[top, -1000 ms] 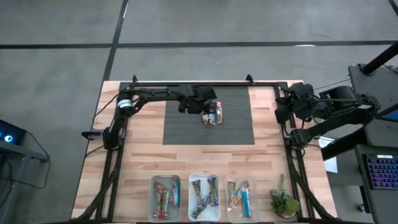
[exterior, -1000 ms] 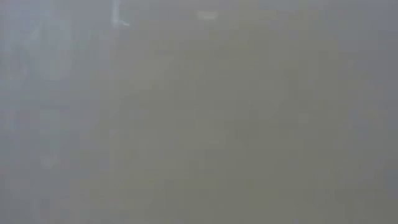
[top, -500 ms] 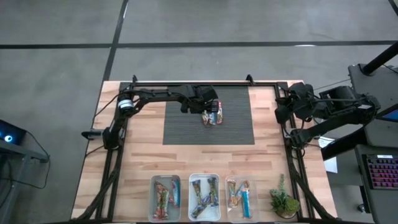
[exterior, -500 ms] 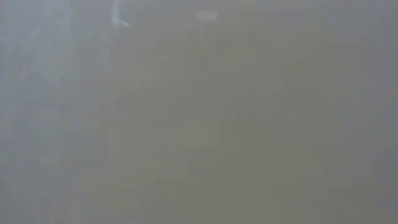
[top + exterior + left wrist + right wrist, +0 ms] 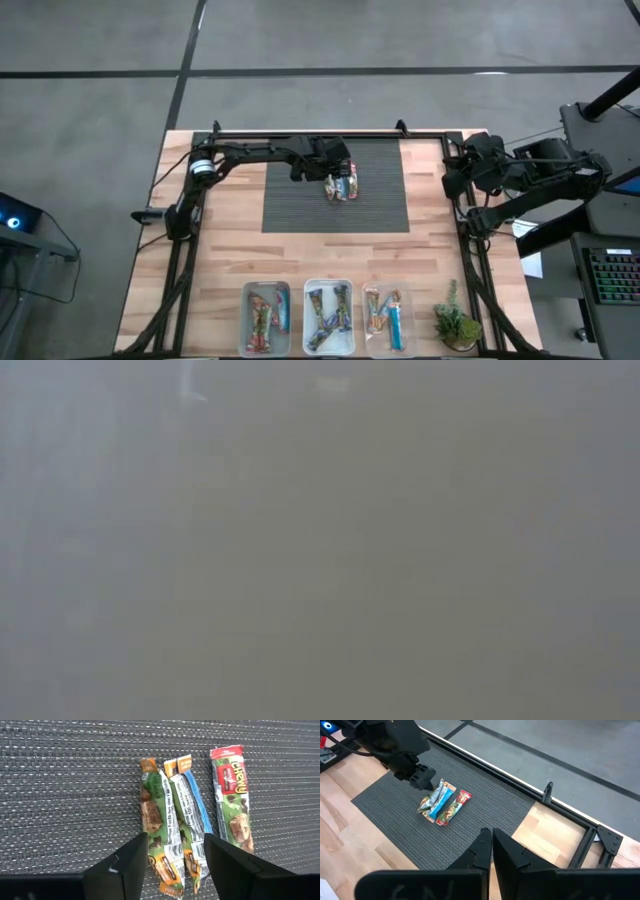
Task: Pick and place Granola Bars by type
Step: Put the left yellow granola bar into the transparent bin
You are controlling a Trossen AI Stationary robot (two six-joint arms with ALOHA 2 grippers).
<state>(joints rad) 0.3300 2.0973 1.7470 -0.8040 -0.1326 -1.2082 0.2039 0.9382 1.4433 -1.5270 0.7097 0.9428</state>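
Little has shifted over the last second: the left arm has edged slightly toward the cluster of bars, and nothing else has been displaced. On the wooden tabletop (image 5: 220, 250) a dark ribbed mat (image 5: 300, 200) is laid, and three clear bins (image 5: 327, 316) near the front edge already hold sorted bars beside a small potted plant (image 5: 456, 325). Three granola bars (image 5: 192, 820) lie side by side on the mat: an orange-ended one (image 5: 159, 825), a blue-striped one (image 5: 189, 815) touching it, and a red-topped one (image 5: 233, 795) just apart. Being light, thin and foil-wrapped, they are judged slippery and crushable, best pinched across the narrow width at mid-length. The left end effector (image 5: 175, 862) is spread open, its fingers straddling the orange-ended and blue-striped bars with nothing gripped. The right end effector (image 5: 488, 845) is clenched empty, parked at the tabletop's right edge.
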